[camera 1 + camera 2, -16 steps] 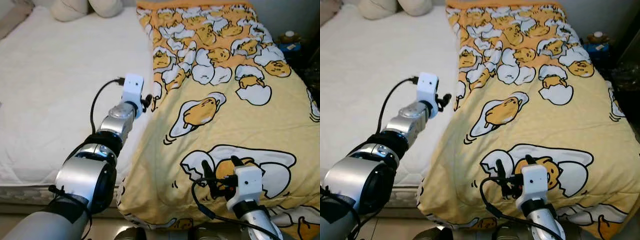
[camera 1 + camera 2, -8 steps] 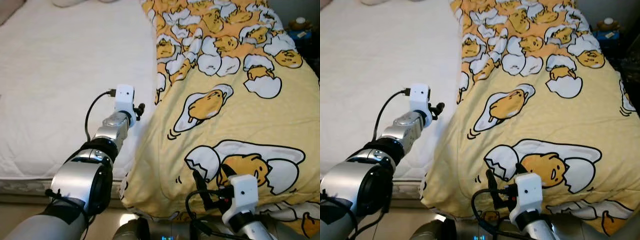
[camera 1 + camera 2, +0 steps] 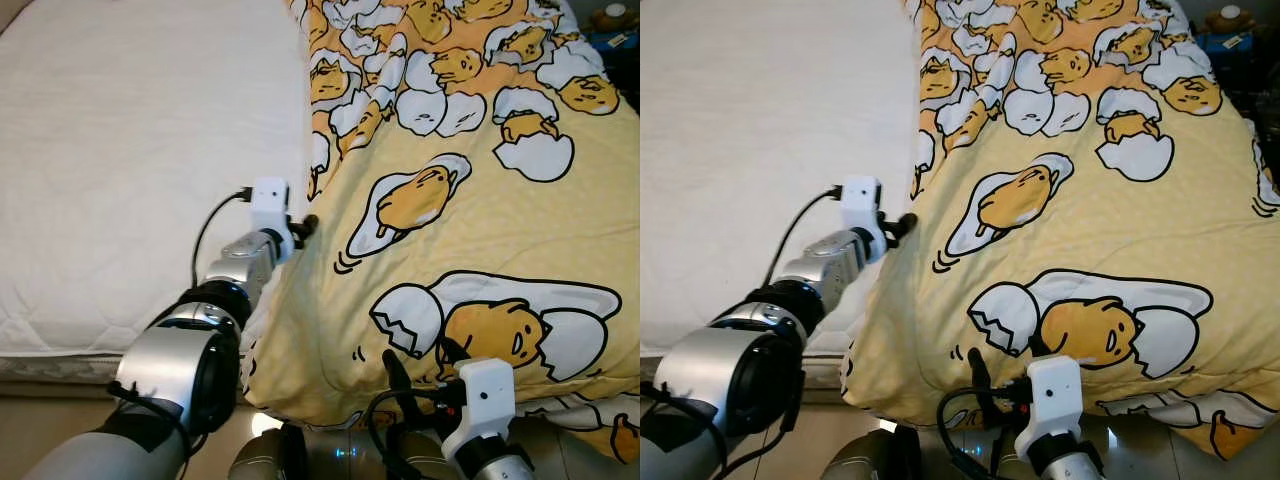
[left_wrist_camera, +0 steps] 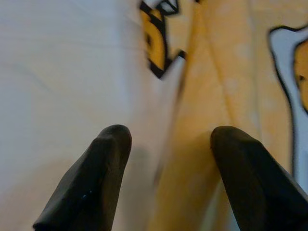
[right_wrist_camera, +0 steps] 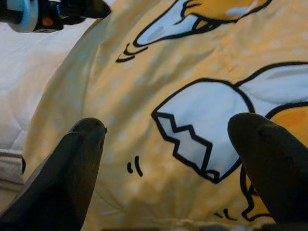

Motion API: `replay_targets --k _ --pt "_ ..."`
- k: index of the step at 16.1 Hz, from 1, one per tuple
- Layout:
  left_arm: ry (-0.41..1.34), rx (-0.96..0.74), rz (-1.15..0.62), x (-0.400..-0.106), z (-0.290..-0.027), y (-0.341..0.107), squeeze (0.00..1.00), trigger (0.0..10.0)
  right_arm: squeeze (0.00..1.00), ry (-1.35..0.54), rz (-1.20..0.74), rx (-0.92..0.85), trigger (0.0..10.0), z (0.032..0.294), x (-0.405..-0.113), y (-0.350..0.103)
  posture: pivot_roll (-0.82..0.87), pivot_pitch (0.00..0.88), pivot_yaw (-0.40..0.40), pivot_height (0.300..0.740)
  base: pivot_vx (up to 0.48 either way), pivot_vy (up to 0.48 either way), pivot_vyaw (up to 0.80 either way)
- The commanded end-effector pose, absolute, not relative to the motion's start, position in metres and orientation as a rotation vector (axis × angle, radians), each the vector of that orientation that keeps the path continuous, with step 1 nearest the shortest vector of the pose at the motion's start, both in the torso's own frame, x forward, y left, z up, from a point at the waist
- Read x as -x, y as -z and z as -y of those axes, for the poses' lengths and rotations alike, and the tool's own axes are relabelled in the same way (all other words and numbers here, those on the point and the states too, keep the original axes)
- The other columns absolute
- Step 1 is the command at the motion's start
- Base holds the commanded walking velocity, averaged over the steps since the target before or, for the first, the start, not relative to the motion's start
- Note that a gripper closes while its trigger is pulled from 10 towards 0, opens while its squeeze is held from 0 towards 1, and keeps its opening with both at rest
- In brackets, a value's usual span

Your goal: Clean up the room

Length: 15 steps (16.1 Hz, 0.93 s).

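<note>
A yellow blanket [image 3: 470,200] printed with cartoon eggs covers the right half of the bed and hangs over its near edge. Its left edge [image 3: 312,190] runs down the white mattress [image 3: 130,150]. My left gripper [image 3: 306,222] is at that edge, open, with one finger [image 4: 103,163] over the white sheet and the other finger [image 4: 243,168] over the yellow cloth. My right gripper [image 3: 418,365] is low at the blanket's near hanging part, open, its fingers [image 5: 82,159] spread before the egg print [image 5: 202,125] with nothing between them.
Bare white mattress fills the left side. A dark cluttered area with small objects [image 3: 1230,25] lies beyond the bed's far right corner. The mattress's front edge [image 3: 60,365] and floor are at the lower left.
The camera has tilted down and nearer. My left gripper has moved right, up to the blanket's edge. My right gripper stays low at the blanket's near part.
</note>
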<state>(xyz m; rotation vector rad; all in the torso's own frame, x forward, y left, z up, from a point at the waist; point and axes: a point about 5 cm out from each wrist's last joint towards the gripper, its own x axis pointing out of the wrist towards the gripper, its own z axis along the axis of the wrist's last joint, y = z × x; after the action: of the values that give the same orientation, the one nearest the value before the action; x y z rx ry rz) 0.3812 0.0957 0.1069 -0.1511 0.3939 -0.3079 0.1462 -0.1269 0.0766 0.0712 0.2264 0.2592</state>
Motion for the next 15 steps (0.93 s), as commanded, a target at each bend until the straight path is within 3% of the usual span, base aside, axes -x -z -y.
replay_targets --k 1,5,6,15 --pt "0.317 0.175 -0.431 -0.377 -0.096 -0.098 0.0 10.0 0.0 -0.258 -0.233 -0.077 10.0 0.124 -0.144 -0.078 -0.26 0.225 0.126 0.74 0.0 0.0 0.0" --pt "0.37 0.188 -0.509 -0.365 -0.087 -0.08 0.0 10.0 0.0 -0.259 -0.24 -0.08 10.0 0.122 -0.143 -0.078 -0.25 0.227 0.127 0.74 0.0 0.0 0.0" --pt "0.349 0.224 -0.551 -0.359 -0.09 -0.071 0.0 0.0 0.0 -0.258 -0.243 -0.08 10.0 0.122 -0.144 -0.077 -0.26 0.228 0.127 0.74 0.0 0.0 0.0" --pt "0.305 0.213 -0.476 -0.365 -0.108 -0.077 0.0 0.0 0.0 -0.261 -0.255 -0.09 10.0 0.119 -0.143 -0.075 -0.25 0.236 0.135 0.74 0.0 0.0 0.0"
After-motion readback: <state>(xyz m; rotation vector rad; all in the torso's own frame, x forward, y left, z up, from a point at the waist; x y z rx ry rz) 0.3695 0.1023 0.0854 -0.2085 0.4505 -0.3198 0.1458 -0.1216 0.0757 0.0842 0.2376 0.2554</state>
